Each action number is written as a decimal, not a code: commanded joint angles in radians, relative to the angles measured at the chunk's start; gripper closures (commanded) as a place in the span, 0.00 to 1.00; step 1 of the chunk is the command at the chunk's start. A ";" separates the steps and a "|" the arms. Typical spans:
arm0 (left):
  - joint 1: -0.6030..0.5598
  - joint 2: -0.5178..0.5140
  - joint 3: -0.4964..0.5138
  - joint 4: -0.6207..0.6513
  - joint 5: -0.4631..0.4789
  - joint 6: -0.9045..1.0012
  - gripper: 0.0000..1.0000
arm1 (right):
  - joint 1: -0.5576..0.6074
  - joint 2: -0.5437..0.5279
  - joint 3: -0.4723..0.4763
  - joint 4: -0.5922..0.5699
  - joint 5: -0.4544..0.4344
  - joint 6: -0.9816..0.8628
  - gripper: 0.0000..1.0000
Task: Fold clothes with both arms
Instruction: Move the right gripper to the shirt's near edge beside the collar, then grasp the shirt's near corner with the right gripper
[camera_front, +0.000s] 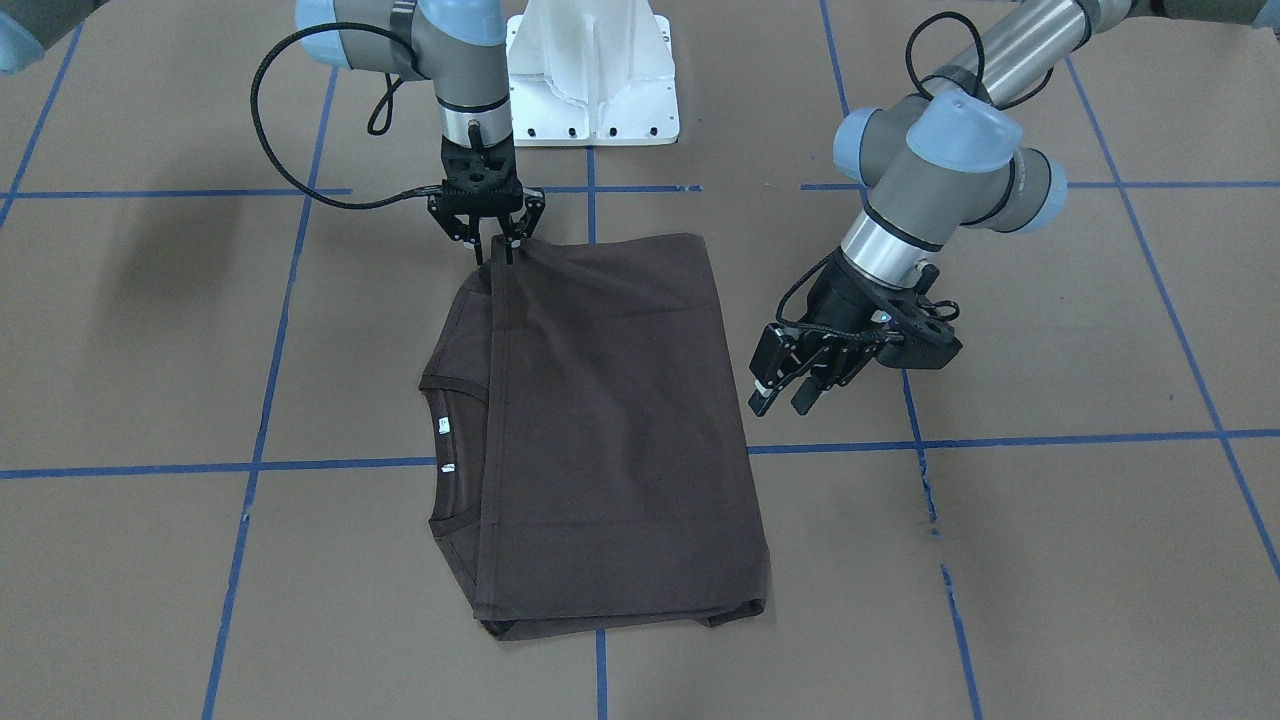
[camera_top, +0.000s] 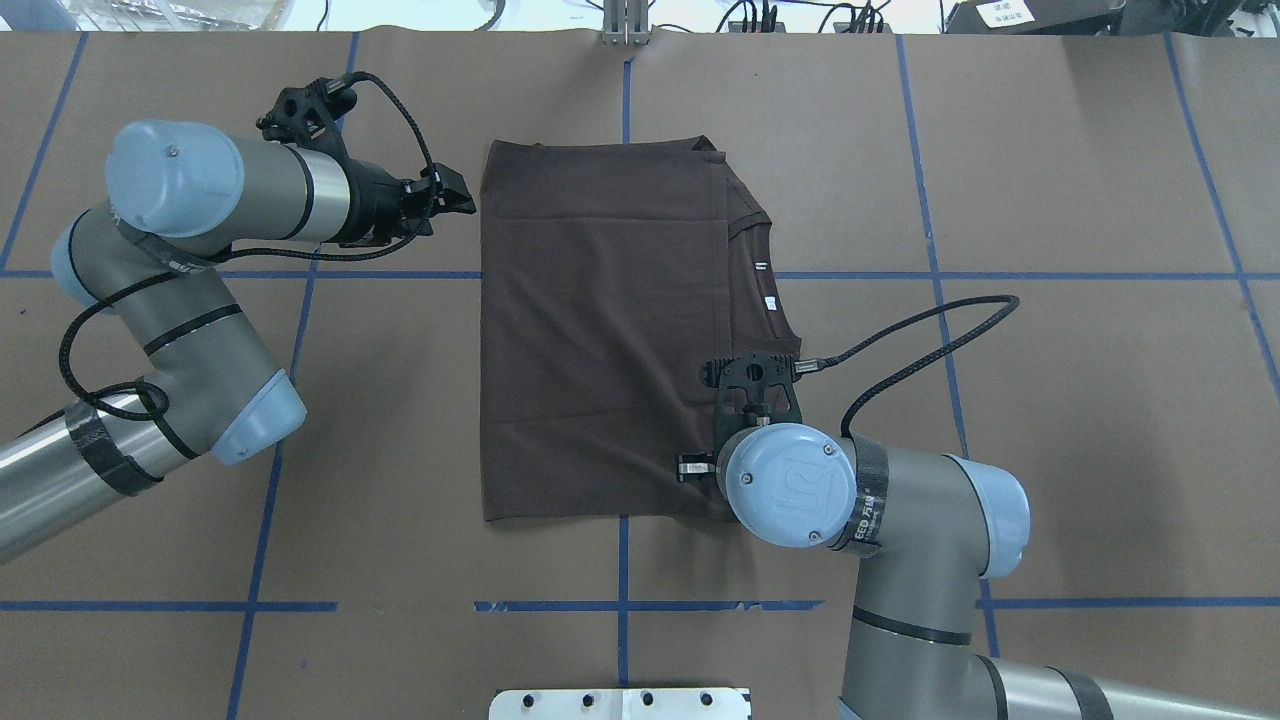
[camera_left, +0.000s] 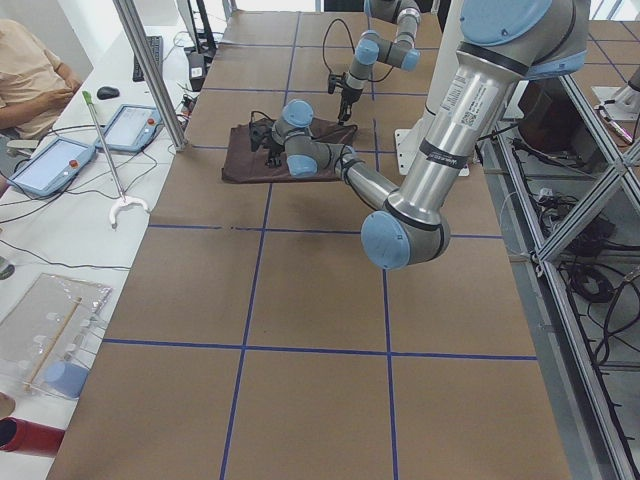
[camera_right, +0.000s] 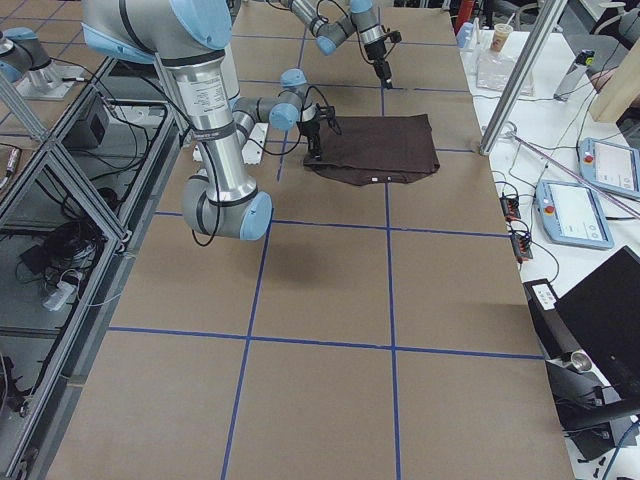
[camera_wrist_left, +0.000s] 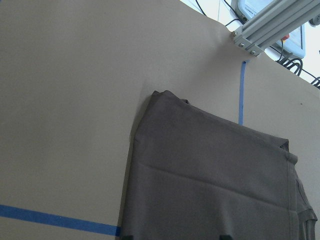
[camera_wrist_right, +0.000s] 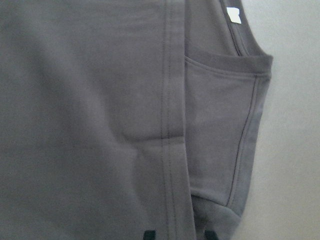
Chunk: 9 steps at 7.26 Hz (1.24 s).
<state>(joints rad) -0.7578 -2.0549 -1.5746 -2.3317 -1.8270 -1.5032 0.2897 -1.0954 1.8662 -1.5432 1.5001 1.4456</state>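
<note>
Overhead exterior: dark brown T-shirt (camera_top: 600, 330), folded rectangle; collar (camera_top: 780, 290) exposed rightward

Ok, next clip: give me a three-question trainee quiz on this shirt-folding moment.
1. True or false: the left tool grips the T-shirt.
2. The collar lies toward: A the robot's right, B the robot's left, C the white base.
3. Which tool is at the shirt edge facing the base?
Key: 1 false, it is open beside the shirt. 2 A. 3 the right tool.
</note>
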 joint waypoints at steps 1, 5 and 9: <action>0.000 -0.002 -0.002 0.002 0.000 0.000 0.34 | -0.017 -0.014 -0.026 0.091 0.000 0.322 0.56; 0.000 -0.004 -0.008 0.008 0.002 0.000 0.34 | -0.038 -0.049 -0.018 0.081 0.000 0.518 0.38; 0.000 -0.004 -0.007 0.009 0.002 0.000 0.34 | -0.043 -0.046 -0.030 0.081 0.000 0.549 0.45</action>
<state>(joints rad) -0.7578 -2.0586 -1.5823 -2.3226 -1.8255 -1.5035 0.2471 -1.1409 1.8373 -1.4613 1.5002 1.9922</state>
